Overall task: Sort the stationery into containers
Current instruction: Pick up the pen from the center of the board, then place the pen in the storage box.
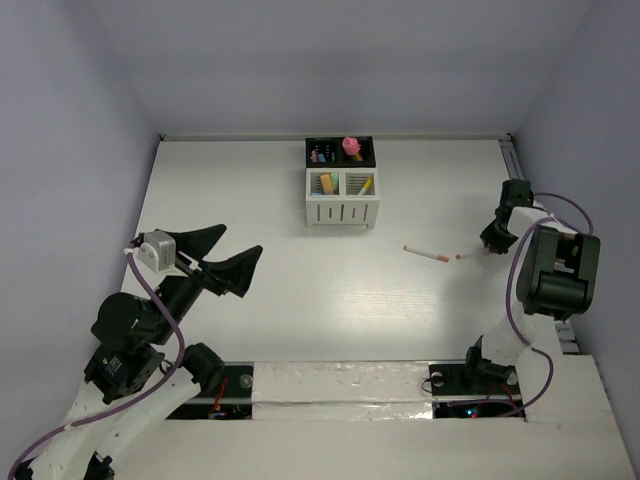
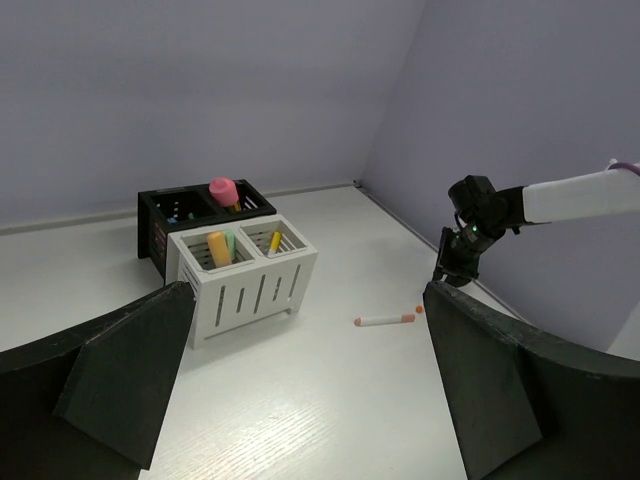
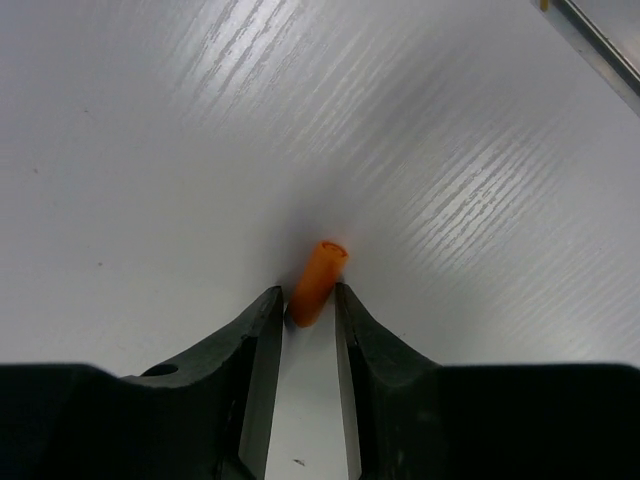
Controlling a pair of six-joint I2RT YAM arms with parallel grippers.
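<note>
A pale pink stick with an orange end (image 1: 427, 253) lies on the table right of centre; it also shows in the left wrist view (image 2: 385, 320). A short orange cap-like piece (image 3: 319, 281) sits tilted between my right gripper's fingertips (image 3: 305, 300), which are closed narrowly on it at table level. In the top view the orange piece (image 1: 459, 257) is just left of the right gripper (image 1: 488, 245). The white container (image 1: 342, 198) and the black container (image 1: 340, 151) stand at the back, holding several sticks. My left gripper (image 1: 235, 250) is open and empty, well to the left.
The white container (image 2: 245, 275) holds orange, green and yellow sticks, and the black one (image 2: 165, 215) a thick pink piece. The right arm (image 2: 560, 195) reaches in near the right wall. A rail (image 3: 590, 40) runs along the table's right edge.
</note>
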